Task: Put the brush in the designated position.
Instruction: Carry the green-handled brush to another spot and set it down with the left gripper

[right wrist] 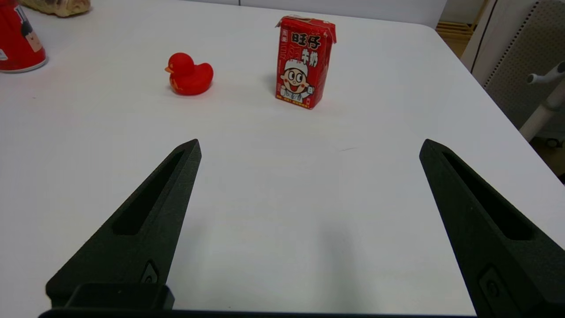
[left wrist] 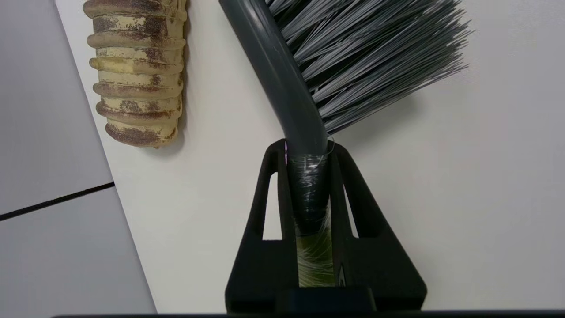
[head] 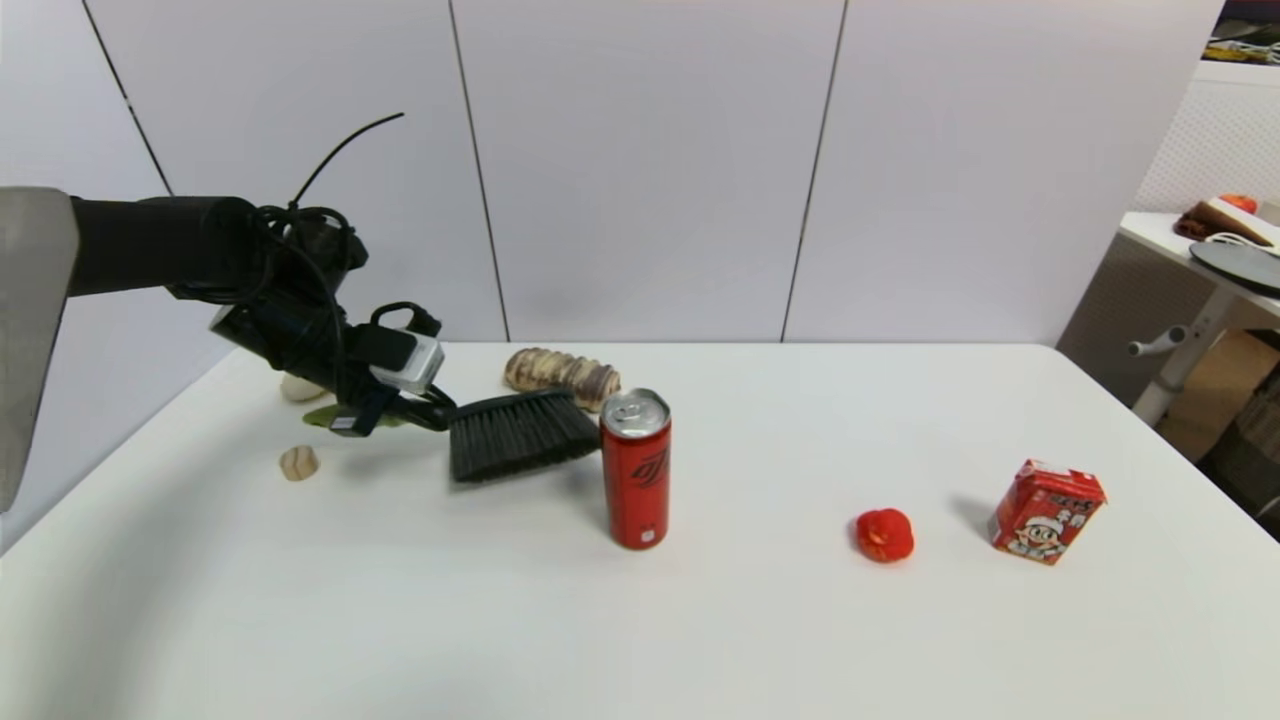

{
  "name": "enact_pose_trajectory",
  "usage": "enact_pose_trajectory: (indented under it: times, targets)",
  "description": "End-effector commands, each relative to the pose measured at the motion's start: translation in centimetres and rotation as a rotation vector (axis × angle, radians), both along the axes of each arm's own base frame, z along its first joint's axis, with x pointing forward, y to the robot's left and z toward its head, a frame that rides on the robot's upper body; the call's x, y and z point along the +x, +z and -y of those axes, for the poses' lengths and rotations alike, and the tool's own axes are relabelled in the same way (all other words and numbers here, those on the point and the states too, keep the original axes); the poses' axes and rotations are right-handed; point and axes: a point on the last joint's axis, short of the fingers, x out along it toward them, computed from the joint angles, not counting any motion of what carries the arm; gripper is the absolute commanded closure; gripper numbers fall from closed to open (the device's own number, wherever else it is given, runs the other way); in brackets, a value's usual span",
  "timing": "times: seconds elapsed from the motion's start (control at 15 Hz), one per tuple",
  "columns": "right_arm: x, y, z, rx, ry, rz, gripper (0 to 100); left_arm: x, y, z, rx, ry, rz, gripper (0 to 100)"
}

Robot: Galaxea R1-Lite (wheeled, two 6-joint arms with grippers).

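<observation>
The brush (head: 520, 435) hangs a little above the table at the back left, its black bristles pointing down and toward me, just left of the red can (head: 636, 468). My left gripper (head: 425, 412) is shut on the brush's neck, where the grey head meets the lime-green handle (head: 330, 415). In the left wrist view both fingers (left wrist: 269, 190) pinch the dark neck of the brush (left wrist: 291, 101). My right gripper (right wrist: 309, 148) stands open over bare white tabletop at the right, out of the head view. The designated position has no mark that I can see.
A striped bread roll (head: 562, 373) lies behind the brush, also seen as the roll (left wrist: 137, 70) from the left wrist. Two small shells (head: 298, 462) lie at the far left. A red rubber duck (head: 884, 534) and a red milk carton (head: 1046, 510) stand to the right.
</observation>
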Motion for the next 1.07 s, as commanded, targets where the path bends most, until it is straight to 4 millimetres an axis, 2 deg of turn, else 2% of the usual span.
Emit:
enact_pose_trajectory:
  times: [0.07, 1.07]
  targets:
    - [0.0, 0.0, 0.0, -0.002, 0.001, -0.003, 0, 0.6, -0.3, 0.6, -0.003, -0.022, 0.006, 100]
    - [0.0, 0.0, 0.0, 0.000, 0.001, -0.003, 0, 1.8, -1.3, 3.1, -0.039, -0.084, 0.001, 100]
